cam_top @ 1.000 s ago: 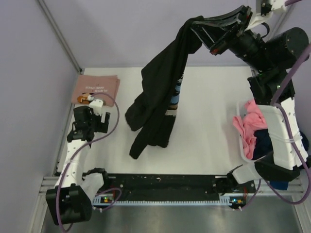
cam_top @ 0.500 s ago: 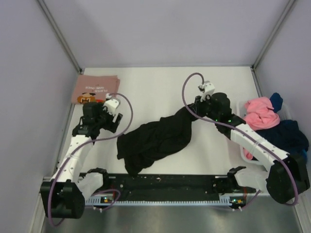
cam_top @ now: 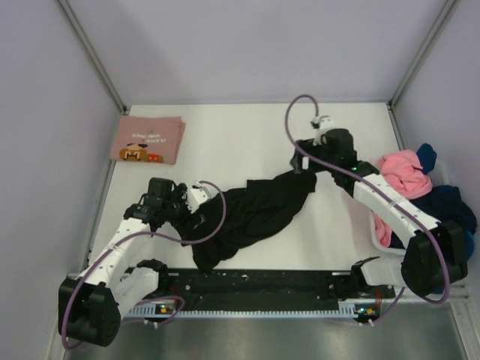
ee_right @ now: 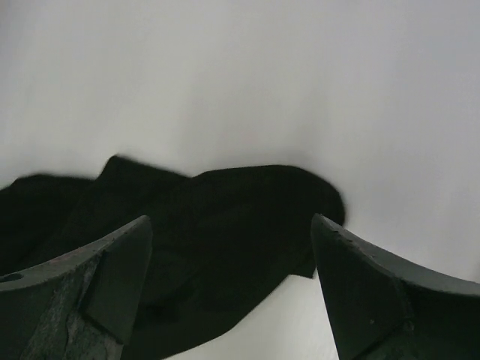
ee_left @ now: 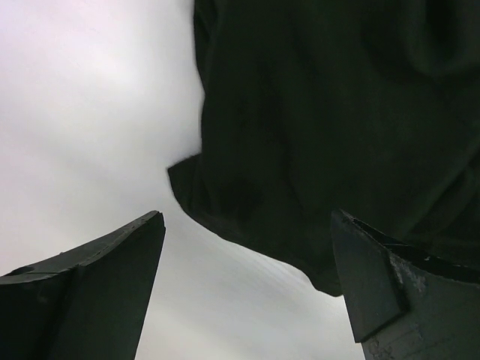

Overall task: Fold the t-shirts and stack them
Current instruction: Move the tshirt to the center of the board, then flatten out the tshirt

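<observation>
On the table (cam_top: pixel 225 142), black shirt (cam_top: pixel 255 214) lies crumpled; left gripper (ee_left: pixel 247 221) spread wide at one end, right gripper (ee_right: pixel 231 221) spread wide over the other, neither pinching it.

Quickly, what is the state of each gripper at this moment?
Left gripper: open, holding nothing.
Right gripper: open, over the black t-shirt, holding nothing.

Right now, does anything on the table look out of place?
The black t-shirt lies crumpled in a heap in the middle of the table, not spread flat. The folded pink t-shirt at far left looks neat.
</observation>
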Motion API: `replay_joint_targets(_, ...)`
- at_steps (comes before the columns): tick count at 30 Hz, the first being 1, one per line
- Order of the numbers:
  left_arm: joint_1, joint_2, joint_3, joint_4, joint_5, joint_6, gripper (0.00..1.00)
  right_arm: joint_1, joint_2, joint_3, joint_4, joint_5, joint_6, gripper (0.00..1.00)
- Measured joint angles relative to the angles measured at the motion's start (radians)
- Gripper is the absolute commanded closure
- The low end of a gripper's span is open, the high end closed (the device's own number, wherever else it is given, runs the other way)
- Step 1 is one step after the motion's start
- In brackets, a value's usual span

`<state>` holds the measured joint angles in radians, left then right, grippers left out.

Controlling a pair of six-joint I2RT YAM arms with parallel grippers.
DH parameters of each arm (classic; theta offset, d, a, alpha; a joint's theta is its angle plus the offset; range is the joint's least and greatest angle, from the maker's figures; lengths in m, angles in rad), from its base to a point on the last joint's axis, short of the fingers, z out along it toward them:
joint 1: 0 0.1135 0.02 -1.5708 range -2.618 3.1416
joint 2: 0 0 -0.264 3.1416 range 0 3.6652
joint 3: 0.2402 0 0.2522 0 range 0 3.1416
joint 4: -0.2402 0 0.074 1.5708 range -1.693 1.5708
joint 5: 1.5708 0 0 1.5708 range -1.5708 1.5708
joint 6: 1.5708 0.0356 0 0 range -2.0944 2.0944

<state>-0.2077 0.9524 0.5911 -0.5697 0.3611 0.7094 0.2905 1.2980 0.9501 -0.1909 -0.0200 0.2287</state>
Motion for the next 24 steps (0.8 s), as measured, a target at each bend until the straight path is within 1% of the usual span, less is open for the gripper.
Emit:
replay_joint_targets(3, -0.002, 0.004, -0.052, -0.009, -0.003, 0.044, 0.02, 0.162, 0.004, 0.0, -0.009, -0.133, -0.118, 0.22)
replay_joint_targets(5, -0.003, 0.008, -0.082, -0.007, -0.011, 0.069, 0.02, 0.229, 0.014, -0.003, -0.01, -0.242, -0.175, 0.24)
replay_joint_targets(7, -0.004, 0.011, -0.105, -0.005, -0.016, 0.087, 0.02, 0.258, 0.035, -0.014, -0.002, -0.364, -0.223, 0.24)
replay_joint_targets(9, -0.004, 0.027, -0.121, 0.002, -0.021, 0.11, 0.02, 0.267, 0.067, -0.021, 0.002, -0.445, -0.256, 0.23)
replay_joint_targets(11, -0.004, 0.046, -0.13, 0.013, -0.027, 0.125, 0.05, 0.278, 0.116, -0.021, 0.005, -0.5, -0.291, 0.21)
replay_joint_targets(13, -0.005, 0.068, -0.135, 0.032, -0.029, 0.13, 0.15, 0.305, 0.167, -0.021, 0.004, -0.527, -0.328, 0.21)
replay_joint_targets(14, -0.005, 0.073, -0.135, 0.046, -0.029, 0.13, 0.29, 0.321, 0.193, -0.02, 0.004, -0.535, -0.345, 0.21)
replay_joint_targets(15, -0.005, 0.08, -0.134, 0.056, -0.027, 0.129, 0.41, 0.343, 0.222, -0.019, 0.004, -0.542, -0.364, 0.21)
replay_joint_targets(17, -0.007, 0.097, -0.133, 0.075, -0.024, 0.127, 0.6, 0.374, 0.266, -0.019, 0.007, -0.543, -0.386, 0.24)
replay_joint_targets(18, -0.009, 0.104, -0.132, 0.081, -0.024, 0.125, 0.72, 0.388, 0.288, -0.018, 0.011, -0.541, -0.396, 0.27)
replay_joint_targets(19, -0.011, 0.108, -0.132, 0.088, -0.026, 0.128, 0.83, 0.402, 0.312, -0.013, 0.013, -0.532, -0.405, 0.35)
replay_joint_targets(20, -0.011, 0.111, -0.132, 0.091, -0.029, 0.124, 0.99, 0.41, 0.333, -0.007, 0.015, -0.523, -0.412, 0.48)
replay_joint_targets(22, -0.011, 0.111, -0.132, 0.092, -0.041, 0.132, 1.0, 0.422, 0.38, 0.016, 0.019, -0.497, -0.423, 0.72)
replay_joint_targets(24, -0.011, 0.108, -0.132, 0.09, -0.053, 0.126, 1.0, 0.424, 0.414, 0.042, 0.024, -0.467, -0.416, 0.93)
